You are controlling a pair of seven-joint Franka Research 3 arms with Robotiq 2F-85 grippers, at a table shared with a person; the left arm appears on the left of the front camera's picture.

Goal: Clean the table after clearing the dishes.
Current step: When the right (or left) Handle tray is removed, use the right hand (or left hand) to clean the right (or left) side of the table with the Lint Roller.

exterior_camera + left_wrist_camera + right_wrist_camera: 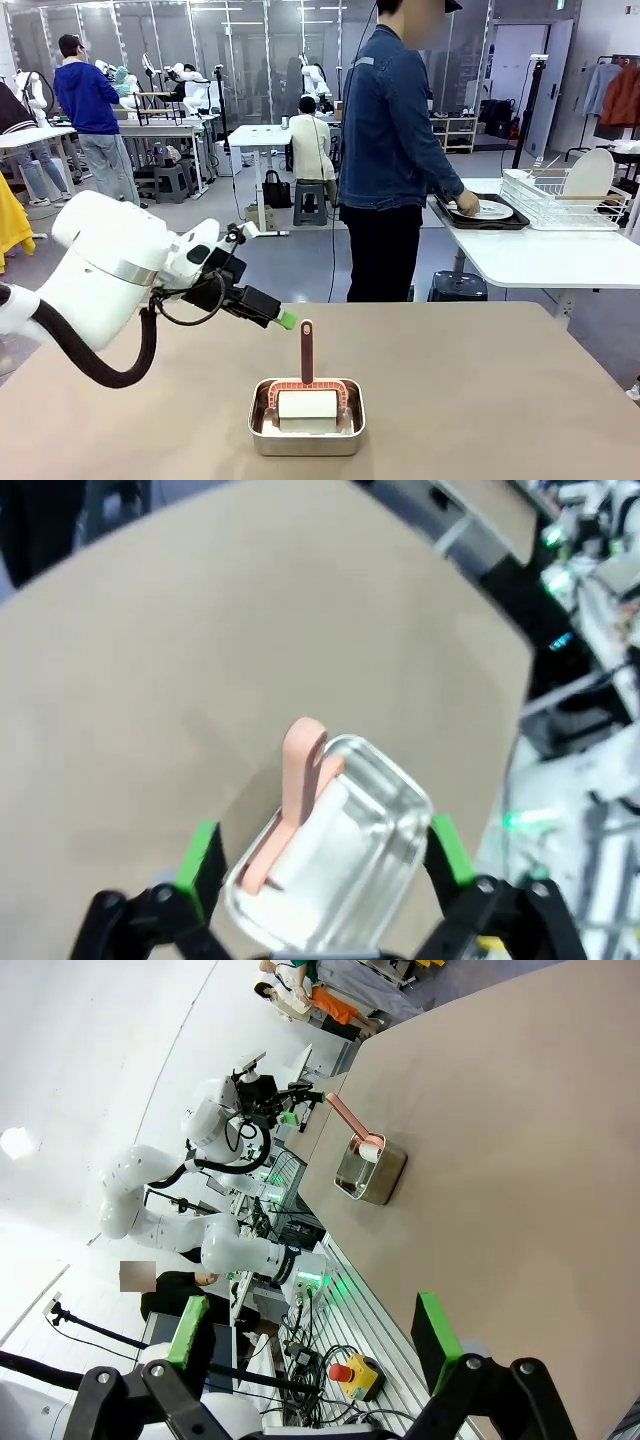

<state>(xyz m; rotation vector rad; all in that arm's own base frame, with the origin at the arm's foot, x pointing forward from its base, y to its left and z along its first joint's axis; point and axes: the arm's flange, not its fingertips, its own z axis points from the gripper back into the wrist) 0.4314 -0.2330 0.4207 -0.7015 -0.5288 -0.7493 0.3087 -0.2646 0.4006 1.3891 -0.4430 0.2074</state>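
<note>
two green-padded fingers of the left gripper (283,318) stand spread apart with nothing between them, just left of and above the steel pan (258,428). they sit a little short of the pink handle (306,352), which rises upright from the pan's far side. that handle is the nearest thing in the gripper's path. a white roller (307,405) lies inside the pan, under the handle's pink frame. in the left wrist view the pan (395,795) lies below and between the two pads of the left gripper (325,850), with the handle (298,770) leaning nearer one pad; no pad touches it.

the pan rests on the brown table (500,400), near the robot's edge and about midway across.

the right gripper (312,1320) is likewise spread wide and empty. it hangs well apart from the pan (370,1172), near the table's (520,1140) edge.

far beyond the pan and to its right, off the brown table, a person (390,150) stands turned toward a white side table (540,260). one hand (465,206) rests at a white plate (493,211) on a dark tray (478,223). just right of the tray, a white wire rack (560,205) holds another plate (590,172) on edge. whether cutlery lies on the tray is too small to tell.
</note>
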